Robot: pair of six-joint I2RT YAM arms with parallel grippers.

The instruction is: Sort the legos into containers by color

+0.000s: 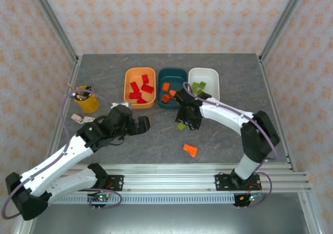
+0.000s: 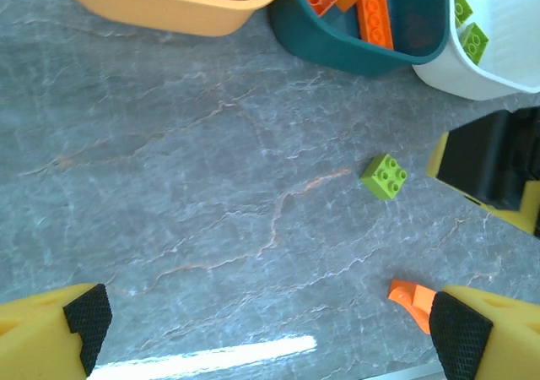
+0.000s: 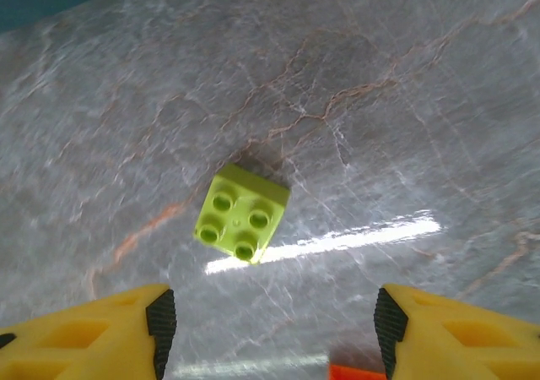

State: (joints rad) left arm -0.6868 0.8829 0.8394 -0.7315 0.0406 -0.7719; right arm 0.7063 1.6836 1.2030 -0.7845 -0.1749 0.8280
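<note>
right gripper (image 3: 274, 323): jaws apart, empty; yellow-green lego (image 3: 242, 214) flat on the table (image 3: 422, 101), just ahead, centred between the fingers, untouched. left gripper (image 2: 274, 329): jaws wide apart, empty; orange lego (image 2: 411, 298) on the table off to the right. light orange tub (image 2: 169, 13), teal tub (image 2: 337, 51), white tub (image 2: 472, 80) ahead of it.

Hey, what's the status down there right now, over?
Left gripper open, empty. Right gripper open, hovering at green lego on table. Orange lego loose nearby. Nothing blocking.
</note>
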